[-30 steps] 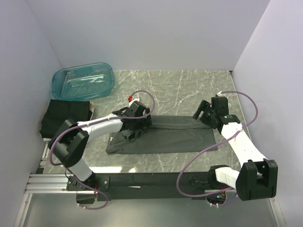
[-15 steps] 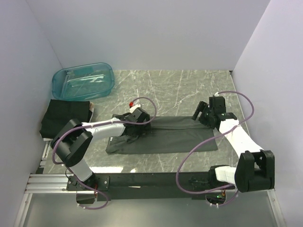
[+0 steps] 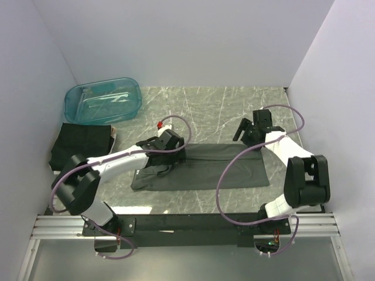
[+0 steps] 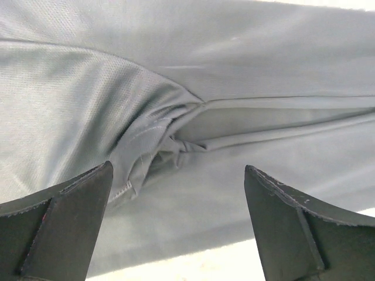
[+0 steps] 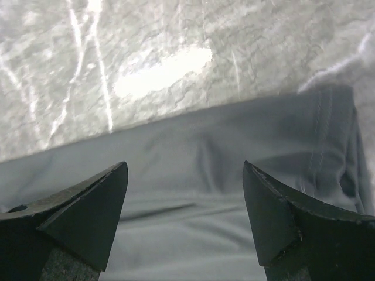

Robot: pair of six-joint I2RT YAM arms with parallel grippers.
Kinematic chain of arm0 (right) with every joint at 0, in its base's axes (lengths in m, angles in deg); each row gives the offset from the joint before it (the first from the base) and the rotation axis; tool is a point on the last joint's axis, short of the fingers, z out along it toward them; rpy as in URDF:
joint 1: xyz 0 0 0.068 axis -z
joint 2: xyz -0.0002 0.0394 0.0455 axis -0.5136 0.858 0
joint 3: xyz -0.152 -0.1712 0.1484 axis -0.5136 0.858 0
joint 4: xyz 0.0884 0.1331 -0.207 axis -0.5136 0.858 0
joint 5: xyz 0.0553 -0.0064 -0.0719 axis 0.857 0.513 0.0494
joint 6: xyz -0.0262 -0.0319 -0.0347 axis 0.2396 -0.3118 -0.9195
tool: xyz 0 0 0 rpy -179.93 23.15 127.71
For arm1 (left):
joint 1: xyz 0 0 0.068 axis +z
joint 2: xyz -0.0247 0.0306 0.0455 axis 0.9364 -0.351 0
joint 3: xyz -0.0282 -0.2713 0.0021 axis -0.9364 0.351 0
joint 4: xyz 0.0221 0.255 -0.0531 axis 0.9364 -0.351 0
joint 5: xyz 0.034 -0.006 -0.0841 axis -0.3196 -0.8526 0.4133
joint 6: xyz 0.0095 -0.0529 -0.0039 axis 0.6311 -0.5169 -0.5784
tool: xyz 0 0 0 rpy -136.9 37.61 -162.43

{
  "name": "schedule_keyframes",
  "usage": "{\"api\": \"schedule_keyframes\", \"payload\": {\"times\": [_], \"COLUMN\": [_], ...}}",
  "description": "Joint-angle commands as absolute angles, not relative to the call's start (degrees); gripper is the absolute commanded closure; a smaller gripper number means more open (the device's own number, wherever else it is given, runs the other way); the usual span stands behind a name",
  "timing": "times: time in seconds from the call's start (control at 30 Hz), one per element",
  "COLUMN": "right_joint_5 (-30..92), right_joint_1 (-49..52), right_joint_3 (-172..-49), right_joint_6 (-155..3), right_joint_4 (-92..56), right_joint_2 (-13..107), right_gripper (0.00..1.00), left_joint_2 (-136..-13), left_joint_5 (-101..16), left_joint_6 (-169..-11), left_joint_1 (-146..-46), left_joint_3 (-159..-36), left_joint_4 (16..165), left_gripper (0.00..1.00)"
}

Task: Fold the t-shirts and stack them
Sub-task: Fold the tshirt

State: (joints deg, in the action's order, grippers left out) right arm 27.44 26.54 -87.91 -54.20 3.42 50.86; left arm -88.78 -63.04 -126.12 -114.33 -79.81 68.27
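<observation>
Left jaws are spread as wide as they go with nothing in them, hanging right over the long folded t-shirt (image 4: 246,70). A crumpled pucker (image 4: 155,146) of its fabric sits in the gap between them, nearer the left-hand tip. Cloth runs on ahead of both tips, and a sliver of table (image 4: 193,266) shows below the gap.

Right jaws are wide apart too, gripping nothing. The same shirt lies under and between them, its edge crossing just ahead of the tips. Its stitched hem (image 5: 331,129) sits past the right-hand tip.

Can't tell if any tip touches the cloth. A folded dark pile (image 3: 82,146) lies well off to the left of the left jaws.
</observation>
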Motion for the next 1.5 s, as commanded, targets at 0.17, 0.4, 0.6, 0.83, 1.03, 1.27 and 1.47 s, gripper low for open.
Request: {"api": "schedule_keyframes", "payload": {"times": [0.17, 0.4, 0.6, 0.83, 1.03, 1.27, 1.47], "right_joint_5": [25.4, 24.0, 26.3, 28.4, 29.1, 38.1, 31.6], "right_joint_1": [26.4, 26.4, 26.4, 23.6, 11.0, -18.2, -36.5], "right_joint_3": [-86.1, -82.9, -77.5, -72.2, -63.8, -54.8, -64.0], "right_joint_6": [-54.1, -54.9, -54.7, -54.2, -46.6, -35.3, -36.0], "right_joint_4": [2.6, 4.6, 4.3, 2.9, 2.9, -0.9, 3.7], "right_joint_2": [56.5, 55.1, 50.0, 47.3, 38.9, 30.1, 33.1], "right_gripper": [0.14, 0.14, 0.14, 0.14, 0.14, 0.14, 0.13], "left_joint_2": [-80.8, -85.2, -90.7, -105.2, -130.4, -151.1, -154.4], "left_joint_5": [-64.4, -62.3, -59.4, -54.9, -52.3, -40.2, -32.6], "left_joint_6": [-127.6, -132.6, -132.9, -123.9, -120.3, -126.0, -132.9], "left_joint_1": [-112.2, -109.4, -105.7, -97.7, -96.9, -97.9, -98.8], "left_joint_3": [-78.1, -74.0, -73.6, -87.6, -124.4, -154.6, -154.8], "left_joint_4": [67.0, 67.4, 71.2, 75.0, 63.6, 59.9, 74.8], "left_gripper": [0.01, 0.01, 0.01, 0.01, 0.01, 0.01, 0.01]}}
